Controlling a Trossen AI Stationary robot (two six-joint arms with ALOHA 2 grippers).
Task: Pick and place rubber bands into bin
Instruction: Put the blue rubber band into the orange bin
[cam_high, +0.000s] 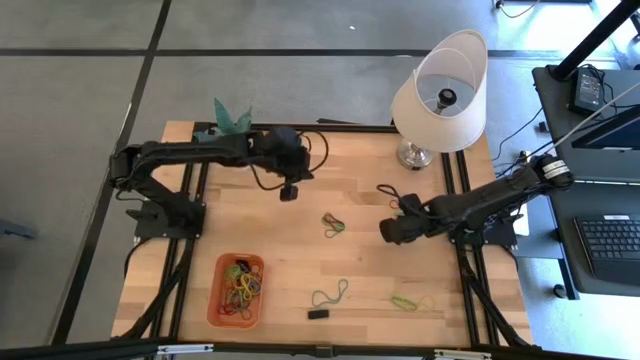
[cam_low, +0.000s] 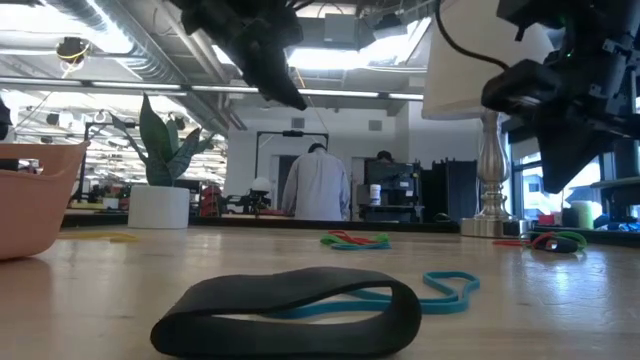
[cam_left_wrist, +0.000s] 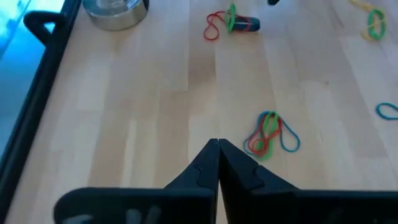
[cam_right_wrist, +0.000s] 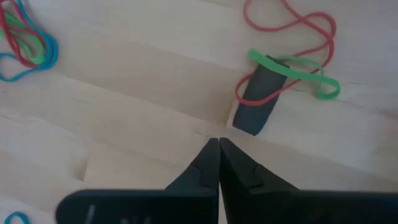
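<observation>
Orange bin (cam_high: 236, 290) near the table's front-left is already holding a heap of bands; several clusters are still lying loose on the wood (cam_high: 333, 223); left gripper (cam_left_wrist: 217, 146) and right gripper (cam_right_wrist: 217, 144) are both being held pinched shut, empty, above the table.

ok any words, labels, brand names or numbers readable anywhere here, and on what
None can be read.
The bin, the rubber bands, the lamp and the small black block: no print shows on them.
The keyboard beside the table: its key marks are too small to read.
The room behind in the low view: no sign or label can be made out.
</observation>
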